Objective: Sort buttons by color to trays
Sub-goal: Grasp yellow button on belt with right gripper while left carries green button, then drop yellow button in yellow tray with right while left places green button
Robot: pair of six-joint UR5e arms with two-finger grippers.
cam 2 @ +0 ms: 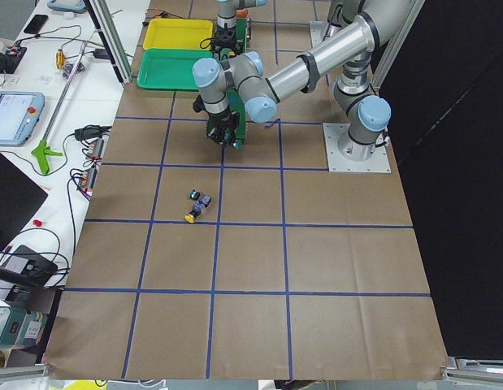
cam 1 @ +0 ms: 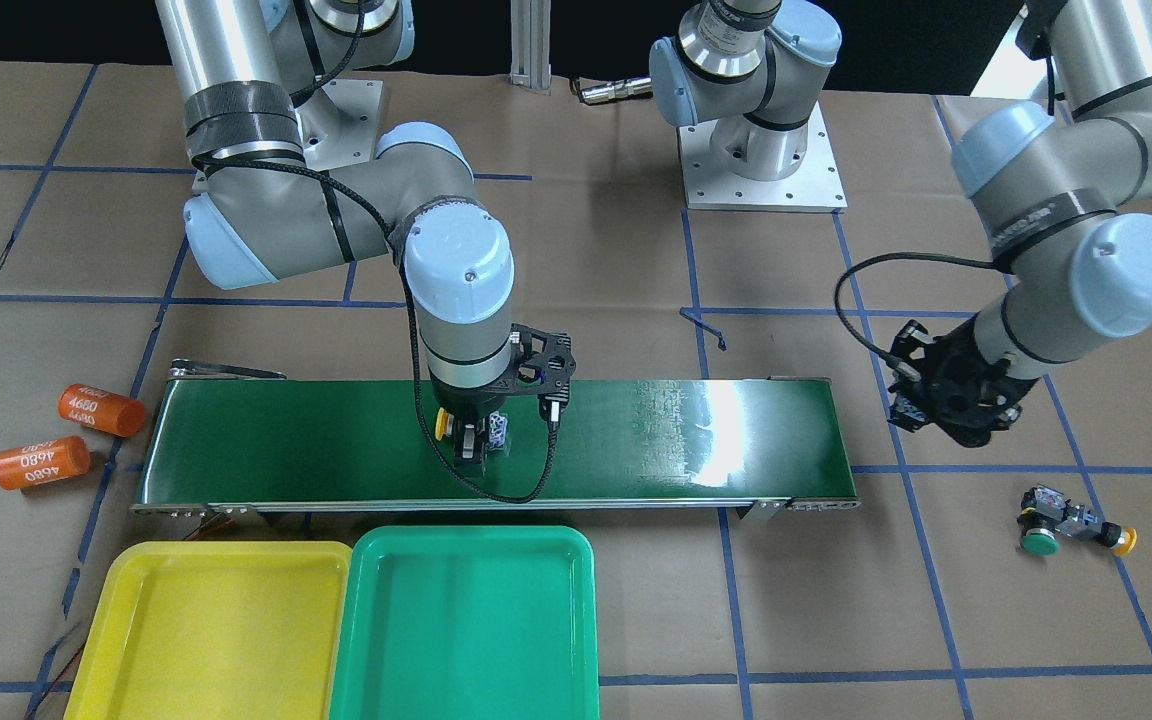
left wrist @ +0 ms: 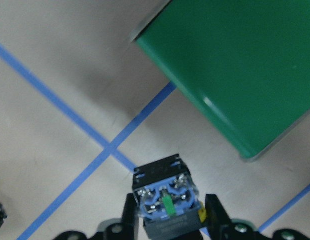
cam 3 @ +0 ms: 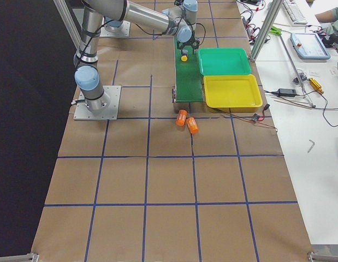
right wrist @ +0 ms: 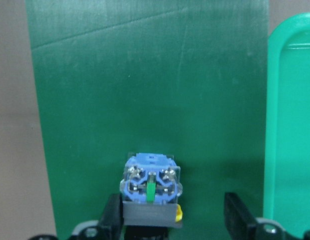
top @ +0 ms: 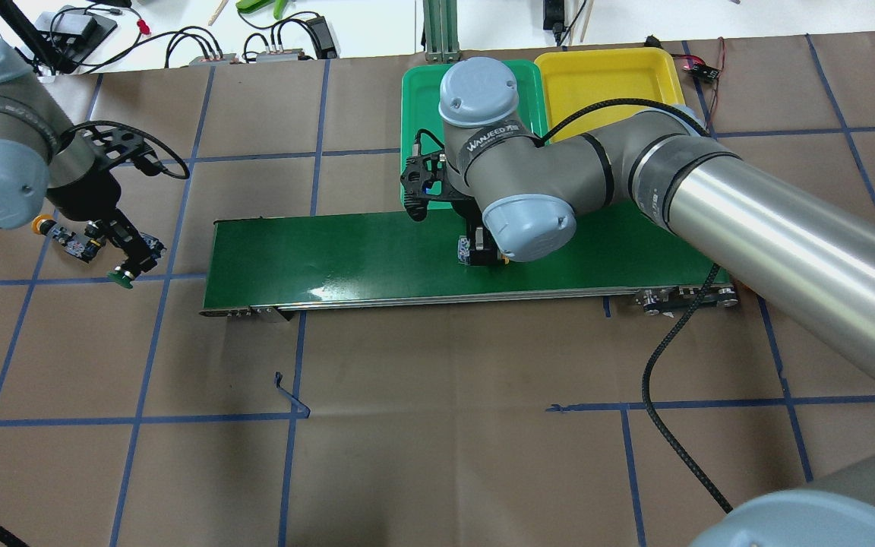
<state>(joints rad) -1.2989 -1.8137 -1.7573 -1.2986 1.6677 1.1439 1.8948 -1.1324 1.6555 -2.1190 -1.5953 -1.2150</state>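
My right gripper (cam 1: 474, 445) is low over the dark-green conveyor belt (cam 1: 686, 430). It is open around a yellow-capped button (right wrist: 151, 186) that lies on the belt against one finger, with a gap to the other. My left gripper (top: 130, 254) is shut on a green-capped button (left wrist: 166, 202) and holds it above the table, just past the belt's end. A green-capped button (cam 1: 1039, 538) and a yellow-capped button (cam 1: 1111, 537) lie together on the table beyond it. The yellow tray (cam 1: 216, 630) and green tray (cam 1: 466, 620) sit side by side, holding nothing, along the belt's far side.
Two orange cylinders printed "4680" (cam 1: 71, 435) lie on the table off the belt's end on my right. A black cable (top: 673, 357) trails from the right arm across the paper. Both arm bases stand behind the belt.
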